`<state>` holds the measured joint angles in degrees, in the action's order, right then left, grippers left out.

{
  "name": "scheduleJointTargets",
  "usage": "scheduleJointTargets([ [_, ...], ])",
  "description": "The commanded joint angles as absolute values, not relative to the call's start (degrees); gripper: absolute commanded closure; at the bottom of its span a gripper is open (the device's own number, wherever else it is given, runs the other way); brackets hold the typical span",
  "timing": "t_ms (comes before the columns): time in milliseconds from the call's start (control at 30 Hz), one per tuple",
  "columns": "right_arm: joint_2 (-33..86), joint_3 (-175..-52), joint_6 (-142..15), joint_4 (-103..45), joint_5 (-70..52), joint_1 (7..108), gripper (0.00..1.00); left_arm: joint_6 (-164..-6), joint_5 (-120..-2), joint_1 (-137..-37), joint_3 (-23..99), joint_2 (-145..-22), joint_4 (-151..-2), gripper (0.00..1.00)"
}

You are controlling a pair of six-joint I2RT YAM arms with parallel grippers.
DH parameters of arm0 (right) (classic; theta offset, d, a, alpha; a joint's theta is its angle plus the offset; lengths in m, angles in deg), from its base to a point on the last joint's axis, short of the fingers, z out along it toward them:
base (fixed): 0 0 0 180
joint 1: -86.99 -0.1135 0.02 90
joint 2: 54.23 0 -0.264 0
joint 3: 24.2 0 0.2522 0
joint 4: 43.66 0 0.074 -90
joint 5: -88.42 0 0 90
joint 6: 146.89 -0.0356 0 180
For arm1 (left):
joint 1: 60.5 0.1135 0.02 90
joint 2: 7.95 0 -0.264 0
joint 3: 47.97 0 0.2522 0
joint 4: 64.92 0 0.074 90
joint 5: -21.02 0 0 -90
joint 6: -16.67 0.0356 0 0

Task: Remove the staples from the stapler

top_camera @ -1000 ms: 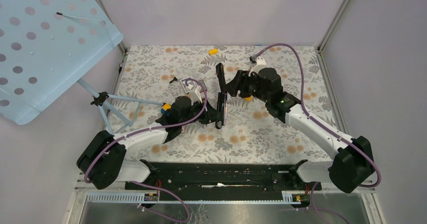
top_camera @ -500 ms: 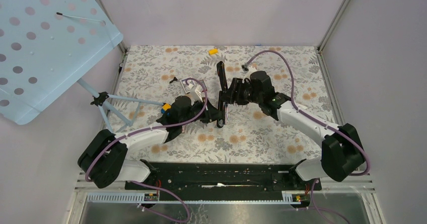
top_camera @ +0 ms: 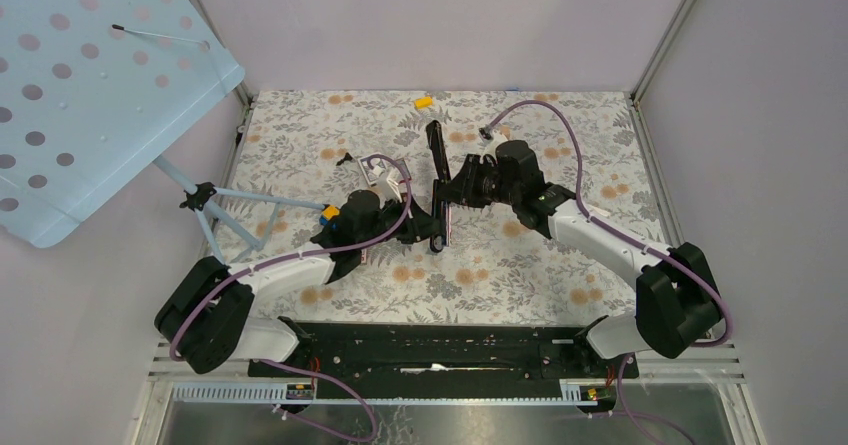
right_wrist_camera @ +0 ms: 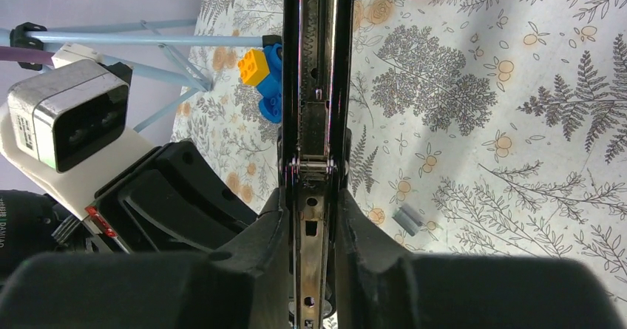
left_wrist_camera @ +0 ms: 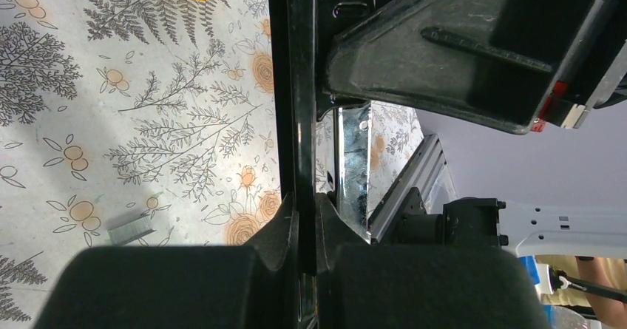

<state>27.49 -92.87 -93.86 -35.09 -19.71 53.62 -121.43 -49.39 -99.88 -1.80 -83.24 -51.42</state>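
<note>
The long black stapler [top_camera: 436, 155] is held open in a V in the air above the middle of the floral mat. My left gripper [top_camera: 428, 227] is shut on its lower black arm. In the left wrist view the fingers [left_wrist_camera: 281, 233] pinch a thin black edge of the stapler [left_wrist_camera: 302, 107]. My right gripper [top_camera: 452, 190] is shut on the other arm. In the right wrist view it [right_wrist_camera: 314, 211] clamps the silvery-olive metal rail [right_wrist_camera: 314, 85]. A short grey strip of staples [right_wrist_camera: 409, 218] lies on the mat beside the stapler, and it also shows in the left wrist view [left_wrist_camera: 131, 229].
A blue and yellow toy car [top_camera: 327, 212] sits just left of my left wrist. Small red-white boxes [top_camera: 380, 170] lie behind it. A yellow block [top_camera: 423, 101] lies near the far edge. A blue perforated board on a tripod [top_camera: 90, 75] stands at the left.
My right gripper has swung left from beside the stapler and shut on its metal rail arm. My left gripper has stayed shut on the stapler.
</note>
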Motion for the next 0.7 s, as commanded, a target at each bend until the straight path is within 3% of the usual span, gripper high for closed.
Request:
scheduleJointTargets([
  [0, 26.36, -93.61, -91.43, -38.68, -21.73, 53.76, 1.0, -121.33, -46.99, -100.05, 0.58, -82.99, -41.33, 1.0],
  [67, 25.69, -93.51, -90.34, -38.94, -21.52, 53.71, 1.0, -121.41, -46.8, -100.03, 0.98, -83.24, -41.59, 0.91],
  [233, 23.97, -95.41, -85.8, -34.78, -15.37, 53.75, 1.0, -119.14, -50.09, -99.97, 2.23, -82.42, -46.95, 0.51],
  [300, 23.75, -96.59, -84.32, -32.81, -11.42, 53.71, 1.0, -118.41, -53.14, -99.84, 2.67, -81.33, -50.69, 0.4],
  [467, 25.14, -99.72, -80.89, -26.97, -2.98, 53.76, 1.0, -115.98, -59.26, -99.07, 2.78, -77.8, -57.56, 0.19],
  [667, 31.07, -106.06, -77.85, -22.17, 4.29, 53.75, 1.0, -112.67, -71.09, -98.15, 4.75, -72.34, -69.99, 0.08],
])
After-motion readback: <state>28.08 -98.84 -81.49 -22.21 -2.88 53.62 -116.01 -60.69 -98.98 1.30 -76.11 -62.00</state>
